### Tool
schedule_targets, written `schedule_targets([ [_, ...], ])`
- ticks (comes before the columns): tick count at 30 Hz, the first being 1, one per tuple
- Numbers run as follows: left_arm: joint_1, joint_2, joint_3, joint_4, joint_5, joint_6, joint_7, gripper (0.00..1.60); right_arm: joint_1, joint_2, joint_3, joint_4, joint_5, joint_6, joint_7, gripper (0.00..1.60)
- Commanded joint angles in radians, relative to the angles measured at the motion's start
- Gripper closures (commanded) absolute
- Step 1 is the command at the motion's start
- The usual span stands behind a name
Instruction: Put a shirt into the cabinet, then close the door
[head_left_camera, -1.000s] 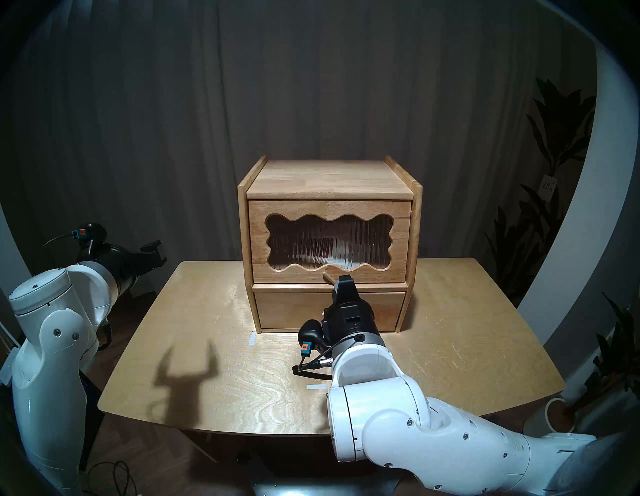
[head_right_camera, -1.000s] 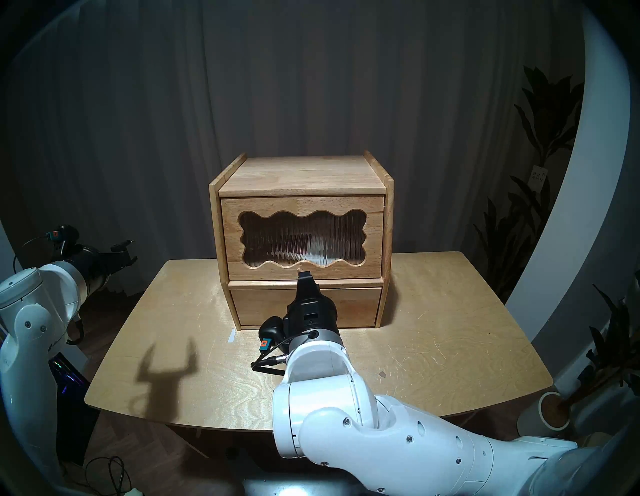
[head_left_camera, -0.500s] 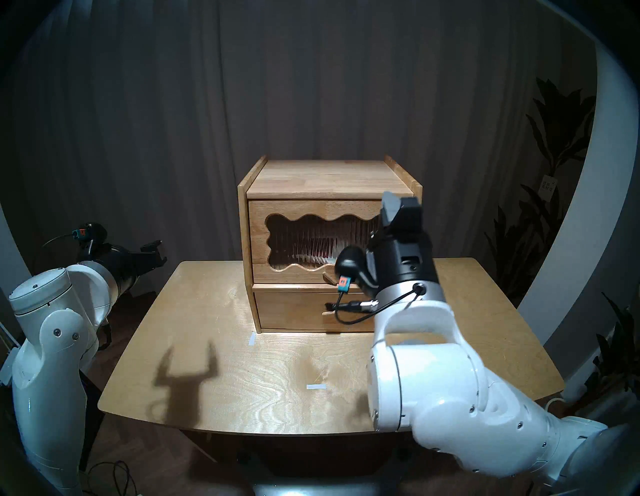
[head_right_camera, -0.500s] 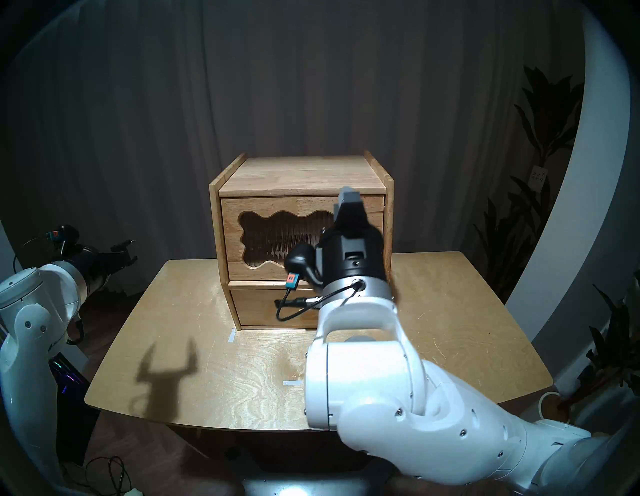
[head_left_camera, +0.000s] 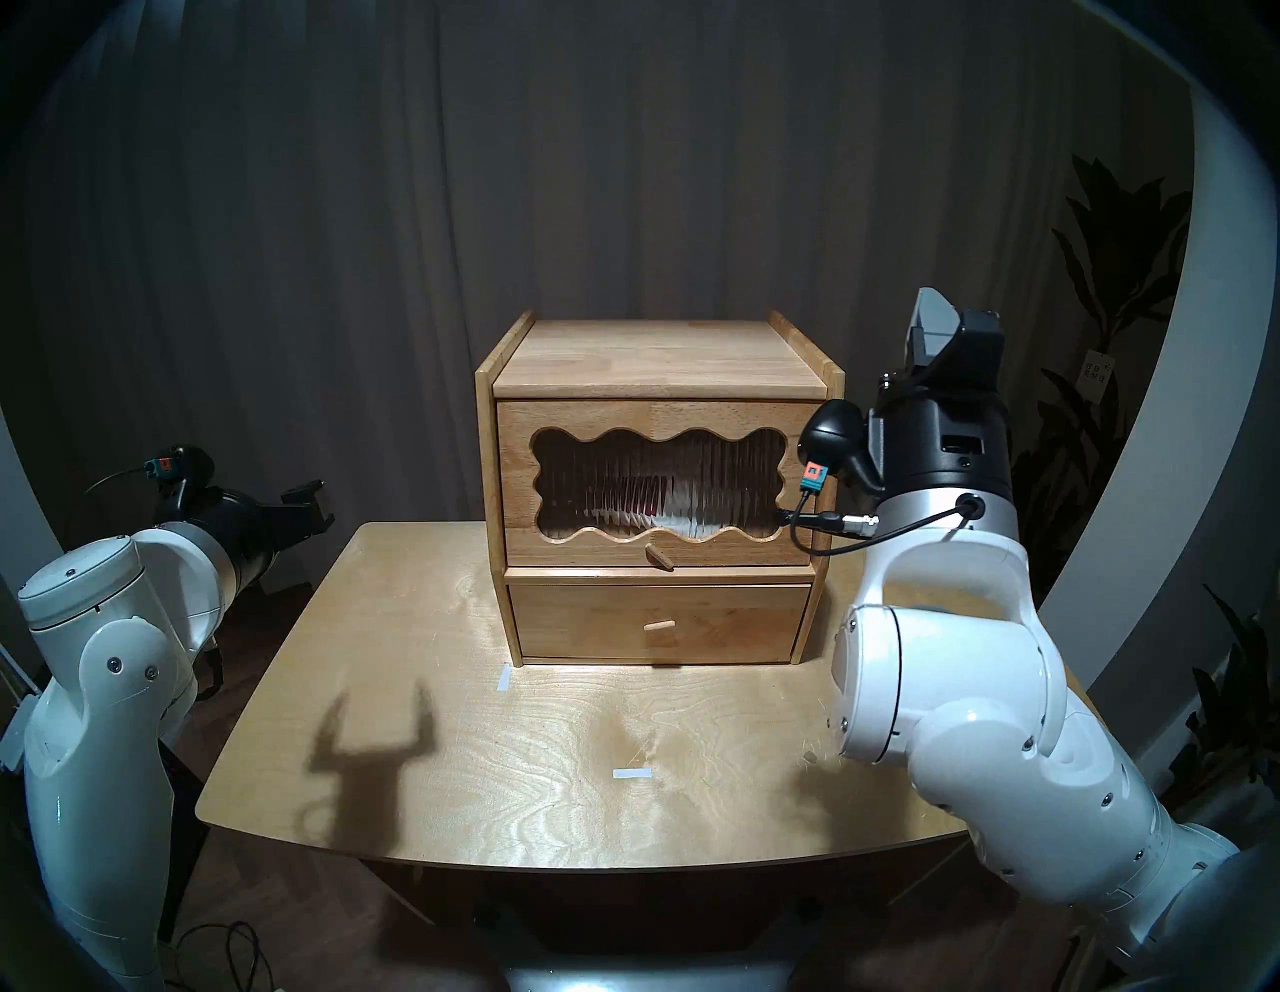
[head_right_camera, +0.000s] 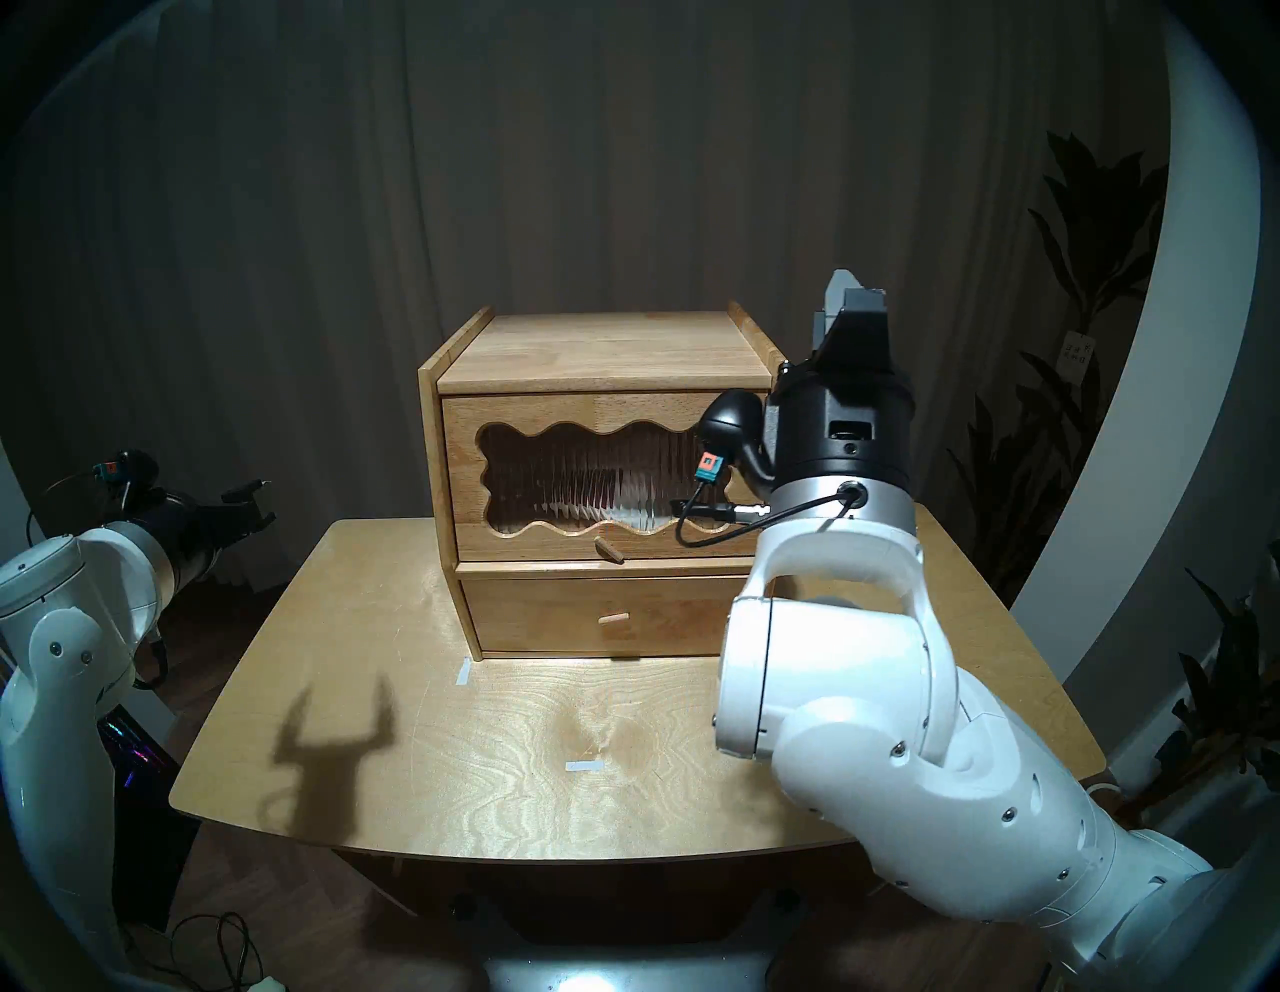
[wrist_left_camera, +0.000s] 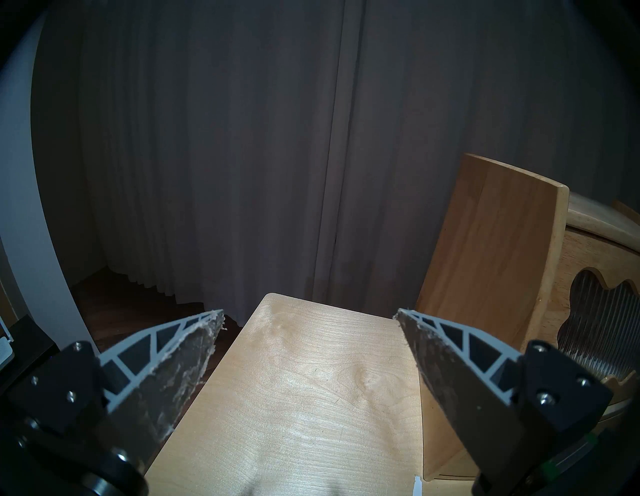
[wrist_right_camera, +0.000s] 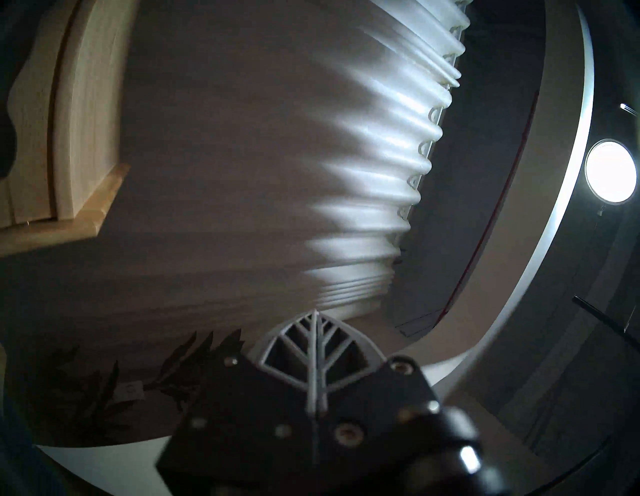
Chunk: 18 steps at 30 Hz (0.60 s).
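Observation:
The wooden cabinet (head_left_camera: 658, 353) stands at the back of the table, and its door (head_left_camera: 658, 415) with the wavy ribbed window lies flush with the front. Behind that window the white and dark-red shirt (head_left_camera: 665, 502) shows blurred, inside the upper compartment. The door's peg knob (head_left_camera: 658, 554) is free. My right gripper (head_left_camera: 952, 325) is shut on nothing and points upward beside the cabinet's right side, above its top; its fingers (wrist_right_camera: 315, 315) are pressed together. My left gripper (head_left_camera: 308, 502) hangs open off the table's left edge, its fingers (wrist_left_camera: 194, 343) spread with nothing between them.
Below the door is a shut drawer (head_left_camera: 727, 620) with its own peg knob. Two small tape marks (head_left_camera: 632, 774) lie on the table (head_left_camera: 485, 727). Dark curtains hang behind, and potted plants (head_left_camera: 1108, 312) stand at the right near a white arch.
My right gripper left the door's knob and rose up and to the right, ending beside the cabinet's right side. The door stays shut. The left arm has not moved.

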<state>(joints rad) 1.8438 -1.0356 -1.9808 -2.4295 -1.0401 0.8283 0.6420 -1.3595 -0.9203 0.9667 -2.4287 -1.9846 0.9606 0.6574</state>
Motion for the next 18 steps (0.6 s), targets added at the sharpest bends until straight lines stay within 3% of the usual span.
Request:
schedule_targets([
  [1, -0.005, 0.002, -0.002, -0.009, 0.0, -0.002, -0.001, 0.0, -0.057, 0.015, 0.071, 0.017, 0.043, -0.001, -0.005, 1.6],
  [6, -0.005, 0.002, -0.002, -0.008, 0.0, -0.002, -0.001, 0.0, -0.091, 0.03, 0.105, 0.071, 0.076, -0.001, -0.004, 1.6],
  [7, -0.005, 0.002, -0.002, -0.008, 0.0, -0.002, -0.001, 0.0, -0.101, 0.034, 0.119, 0.089, 0.087, -0.001, -0.001, 1.21],
  [8, -0.005, 0.002, -0.002, -0.008, 0.0, -0.002, -0.001, 0.0, -0.107, 0.036, 0.128, 0.1, 0.095, -0.001, -0.003, 0.0],
  [18, -0.006, 0.002, -0.002, -0.009, 0.0, -0.002, -0.001, 0.0, -0.162, 0.055, 0.217, 0.188, 0.176, -0.001, -0.021, 0.0],
])
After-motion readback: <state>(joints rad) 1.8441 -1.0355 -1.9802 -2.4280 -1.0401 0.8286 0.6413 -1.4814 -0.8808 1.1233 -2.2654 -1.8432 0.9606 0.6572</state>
